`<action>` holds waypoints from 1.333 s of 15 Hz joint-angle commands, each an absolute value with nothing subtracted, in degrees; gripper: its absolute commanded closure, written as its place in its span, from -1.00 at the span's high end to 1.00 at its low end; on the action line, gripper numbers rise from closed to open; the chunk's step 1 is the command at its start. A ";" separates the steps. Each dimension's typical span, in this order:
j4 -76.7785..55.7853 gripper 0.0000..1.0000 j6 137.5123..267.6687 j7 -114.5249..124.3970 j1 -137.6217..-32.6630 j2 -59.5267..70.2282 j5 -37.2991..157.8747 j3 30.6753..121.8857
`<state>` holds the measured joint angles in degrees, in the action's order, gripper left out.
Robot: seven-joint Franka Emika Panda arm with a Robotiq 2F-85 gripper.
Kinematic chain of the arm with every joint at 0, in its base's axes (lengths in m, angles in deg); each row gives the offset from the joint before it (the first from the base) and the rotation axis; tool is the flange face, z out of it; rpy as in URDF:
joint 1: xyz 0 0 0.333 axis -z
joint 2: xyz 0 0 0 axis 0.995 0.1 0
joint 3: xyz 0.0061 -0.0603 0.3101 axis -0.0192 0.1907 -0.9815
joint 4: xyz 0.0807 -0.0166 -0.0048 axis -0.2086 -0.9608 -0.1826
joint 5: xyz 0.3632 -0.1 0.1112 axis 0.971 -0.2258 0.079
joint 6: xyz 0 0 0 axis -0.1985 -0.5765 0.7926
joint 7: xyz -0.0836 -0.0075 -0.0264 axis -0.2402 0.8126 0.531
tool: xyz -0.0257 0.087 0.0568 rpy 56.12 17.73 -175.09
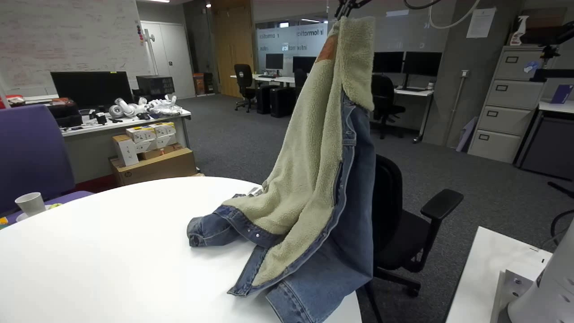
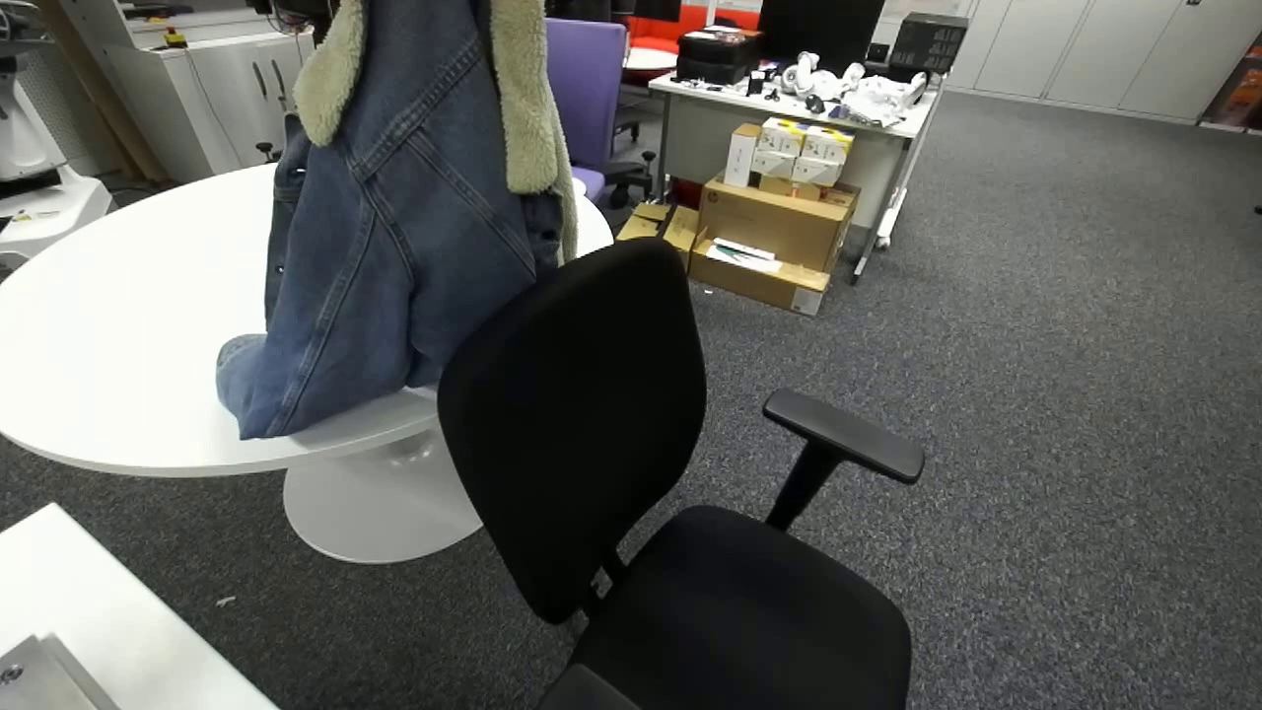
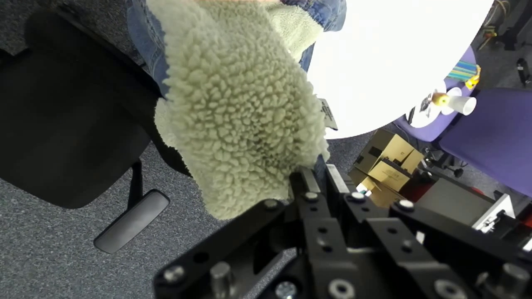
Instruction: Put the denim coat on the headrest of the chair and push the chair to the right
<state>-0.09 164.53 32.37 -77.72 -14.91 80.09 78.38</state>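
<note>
I hold the large blue denim coat (image 1: 309,166) with its pale cream, fleecy lining by its upper end: my black metal gripper (image 3: 323,172) is clamped on it, a narrow fold of dark blue cloth caught between the tips in the wrist view. So the grasp is made, and the lift, I judge, is only partly done. The coat hangs steeply from me, while its lower end lies bunched on the round white bench (image 1: 112,251), near the rim.

Beside that bench, in both exterior views, stands the big black office chair (image 2: 592,424) with a tall curved back and armrests — its back turned to the bench. The headrest (image 2: 577,281), the rounded black top edge of that back, does not have the coat over it yet; the cloth hangs on the bench side. (Whether denim and chair touch I cannot tell, since they overlap in every view.)

Most of the job is left, as I see it: raise the coat until its lower end leaves the bench, carry it across the headrest, let it drape down both sides, and let go. The push to the right comes last — not begun, I take it — and trailing cloth could snag the back and roll the chair too soon.
</note>
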 commanded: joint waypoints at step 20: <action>24.82 -0.96 156.00 39.01 -66.95 -6.66 94.55 89.36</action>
<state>17.69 157.89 36.83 -69.57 -8.16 90.64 88.09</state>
